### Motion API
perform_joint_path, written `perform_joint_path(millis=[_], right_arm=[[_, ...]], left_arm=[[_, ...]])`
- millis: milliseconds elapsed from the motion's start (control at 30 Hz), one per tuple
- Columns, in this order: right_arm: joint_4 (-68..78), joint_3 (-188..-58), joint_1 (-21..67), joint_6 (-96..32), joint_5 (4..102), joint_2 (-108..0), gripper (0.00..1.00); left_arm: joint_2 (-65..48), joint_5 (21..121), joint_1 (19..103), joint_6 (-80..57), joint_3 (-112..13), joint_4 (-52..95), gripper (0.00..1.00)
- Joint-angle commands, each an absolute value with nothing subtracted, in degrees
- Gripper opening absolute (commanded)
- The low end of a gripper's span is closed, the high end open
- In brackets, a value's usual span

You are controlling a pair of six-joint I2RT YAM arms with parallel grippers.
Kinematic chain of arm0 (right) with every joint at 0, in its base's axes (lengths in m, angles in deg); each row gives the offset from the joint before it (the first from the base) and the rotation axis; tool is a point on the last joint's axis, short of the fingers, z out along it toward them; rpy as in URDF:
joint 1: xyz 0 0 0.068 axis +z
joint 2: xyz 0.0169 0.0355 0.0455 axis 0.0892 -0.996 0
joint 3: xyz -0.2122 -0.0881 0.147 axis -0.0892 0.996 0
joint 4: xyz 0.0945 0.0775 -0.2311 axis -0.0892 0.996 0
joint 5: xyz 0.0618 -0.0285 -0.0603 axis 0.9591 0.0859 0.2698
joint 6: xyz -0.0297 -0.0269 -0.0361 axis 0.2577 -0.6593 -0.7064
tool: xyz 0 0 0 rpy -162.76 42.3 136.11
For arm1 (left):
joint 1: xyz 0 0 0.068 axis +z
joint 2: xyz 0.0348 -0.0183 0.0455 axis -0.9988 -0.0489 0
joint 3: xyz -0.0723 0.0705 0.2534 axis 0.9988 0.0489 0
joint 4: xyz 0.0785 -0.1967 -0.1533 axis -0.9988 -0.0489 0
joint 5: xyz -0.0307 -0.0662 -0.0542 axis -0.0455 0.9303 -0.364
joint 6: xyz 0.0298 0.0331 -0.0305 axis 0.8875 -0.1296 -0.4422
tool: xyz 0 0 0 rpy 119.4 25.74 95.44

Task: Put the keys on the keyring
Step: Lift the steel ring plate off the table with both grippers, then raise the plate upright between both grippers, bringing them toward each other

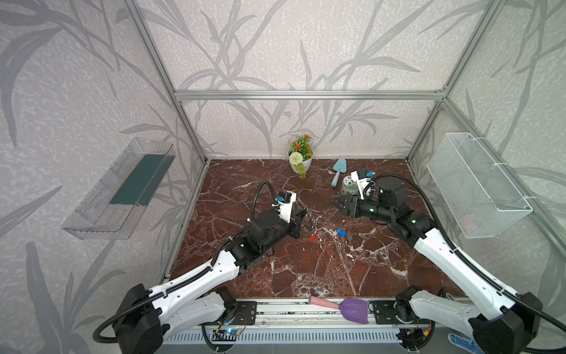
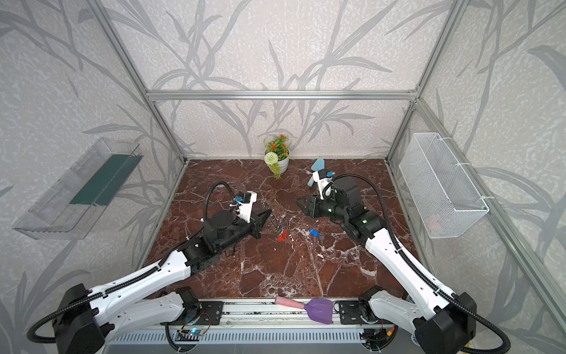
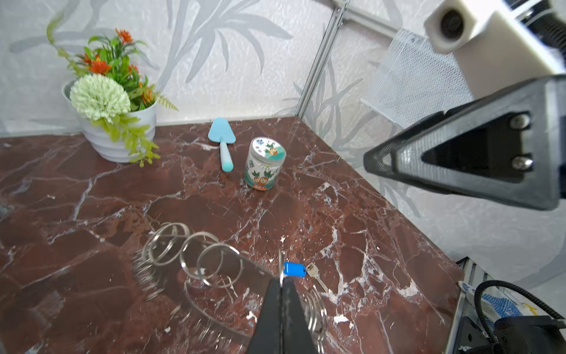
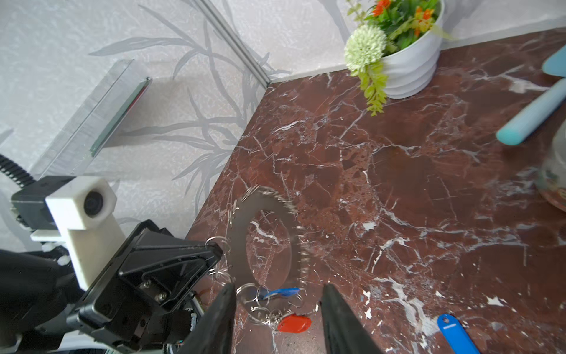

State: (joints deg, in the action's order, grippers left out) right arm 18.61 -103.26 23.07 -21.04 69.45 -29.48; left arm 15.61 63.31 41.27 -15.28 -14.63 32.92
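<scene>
In both top views the left arm reaches from the lower left corner up toward the middle of the table, forearm low, wrist straight, with the left gripper pointing right and slightly up in the frame. Its fingertips are pressed together on the rim of the keyring, pinching thin metal between them. The plate is held up on edge at the centre of the table, blurred in both wrist views, with its split rings fanned round the rim.

The right arm comes from the lower right corner, bends at the elbow near the right wall, and lays its forearm almost level. The right gripper points left toward the frame centre, close to the left gripper, with a jar just behind it. In the right wrist view its fingers stand apart, the right gripper grips nothing, and the keyring's lower edge sits between them.

A blue key and the orange-red key hang from split rings at that lower edge. Whether the orange-red one touches the table I cannot tell. The loose blue key lies flat on the table, just right of the keyring and below the right gripper in the frame.
</scene>
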Motion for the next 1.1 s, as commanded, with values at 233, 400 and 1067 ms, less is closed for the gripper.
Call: perform_joint_path(millis=[233, 400, 1067], right_arm=[[5.54, -103.23, 22.92, -25.55, 85.26, -30.17, 0.47], [-4.15, -100.97, 23.0, -22.16, 91.01, -30.13, 0.43], [-27.77, -102.77, 18.05, -7.76, 104.38, -41.5, 0.39]], left_arm=[[19.56, 68.77, 41.51, -16.29, -10.82, 55.82, 0.0], [17.38, 75.67, 41.71, -15.94, -14.22, 54.74, 0.0], [4.65, 102.56, 53.93, -30.85, -24.12, 63.9, 0.0]])
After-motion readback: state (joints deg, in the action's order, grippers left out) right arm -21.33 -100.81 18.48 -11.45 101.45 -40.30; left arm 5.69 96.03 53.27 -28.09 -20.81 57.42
